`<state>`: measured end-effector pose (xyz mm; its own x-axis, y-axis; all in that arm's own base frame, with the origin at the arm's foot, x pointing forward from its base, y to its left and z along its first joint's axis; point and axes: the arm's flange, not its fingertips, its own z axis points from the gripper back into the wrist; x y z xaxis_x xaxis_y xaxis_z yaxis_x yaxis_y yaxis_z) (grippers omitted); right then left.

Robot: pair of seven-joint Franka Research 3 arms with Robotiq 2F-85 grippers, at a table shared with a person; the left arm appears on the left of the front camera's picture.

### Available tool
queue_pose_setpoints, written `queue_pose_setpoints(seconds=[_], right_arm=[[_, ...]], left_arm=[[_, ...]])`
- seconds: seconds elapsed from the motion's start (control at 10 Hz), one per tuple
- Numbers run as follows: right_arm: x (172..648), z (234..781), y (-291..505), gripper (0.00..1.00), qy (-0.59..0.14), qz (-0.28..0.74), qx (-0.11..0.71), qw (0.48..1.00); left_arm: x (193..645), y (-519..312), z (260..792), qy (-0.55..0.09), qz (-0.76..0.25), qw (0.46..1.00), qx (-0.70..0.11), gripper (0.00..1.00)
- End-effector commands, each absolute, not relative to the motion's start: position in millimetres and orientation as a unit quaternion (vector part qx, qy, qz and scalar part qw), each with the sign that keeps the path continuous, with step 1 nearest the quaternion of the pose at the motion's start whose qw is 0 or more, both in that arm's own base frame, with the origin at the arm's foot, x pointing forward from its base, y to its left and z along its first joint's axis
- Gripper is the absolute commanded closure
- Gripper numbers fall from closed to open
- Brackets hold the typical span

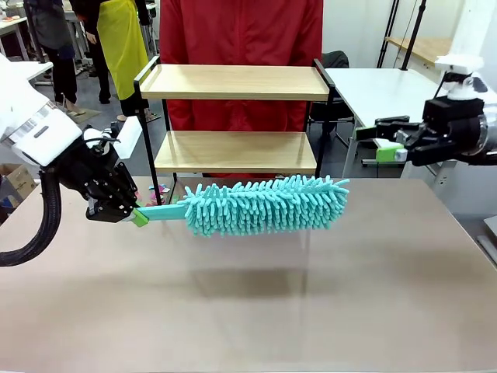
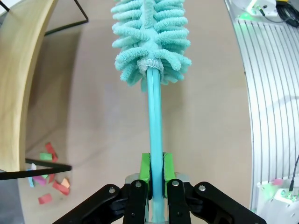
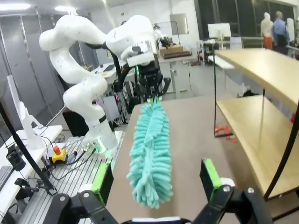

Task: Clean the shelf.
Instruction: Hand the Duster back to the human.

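Observation:
The shelf (image 1: 234, 81), two light wooden boards in a thin black frame, stands at the far edge of the beige table; its boards also show in the right wrist view (image 3: 254, 126). My left gripper (image 1: 133, 215) is shut on the handle of a teal fluffy duster (image 1: 268, 203), held level above the table just in front of the shelf's lower board. The left wrist view shows the green pads (image 2: 145, 169) clamping the teal duster handle (image 2: 154, 126). My right gripper (image 1: 382, 140) hangs open and empty at the right, level with the lower board; its fingers (image 3: 211, 179) frame the duster (image 3: 149, 154).
A person in a red top (image 1: 241, 31) stands behind the shelf. Small coloured scraps (image 2: 49, 179) lie on the table near the shelf's foot. A white table (image 1: 388, 89) stands at the back right. The beige tabletop (image 1: 256, 311) is bare in front.

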<state>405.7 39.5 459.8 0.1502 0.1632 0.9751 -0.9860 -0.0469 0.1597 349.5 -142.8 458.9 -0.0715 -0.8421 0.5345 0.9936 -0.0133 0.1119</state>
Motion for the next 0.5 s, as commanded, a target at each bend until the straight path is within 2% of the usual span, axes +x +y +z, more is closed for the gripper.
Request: queue_pose_setpoints(seconds=[0.0, 0.4], right_arm=[[397, 448, 40, 0.0, -0.393, 0.517, 0.491, 0.58], [386, 421, 56, 0.0, -0.396, 0.537, 0.44, 0.601]], left_arm=[[348, -144, 463, -0.244, -0.688, 0.662, -0.172, 0.87], [348, -144, 463, -0.244, -0.688, 0.662, -0.172, 0.87]])
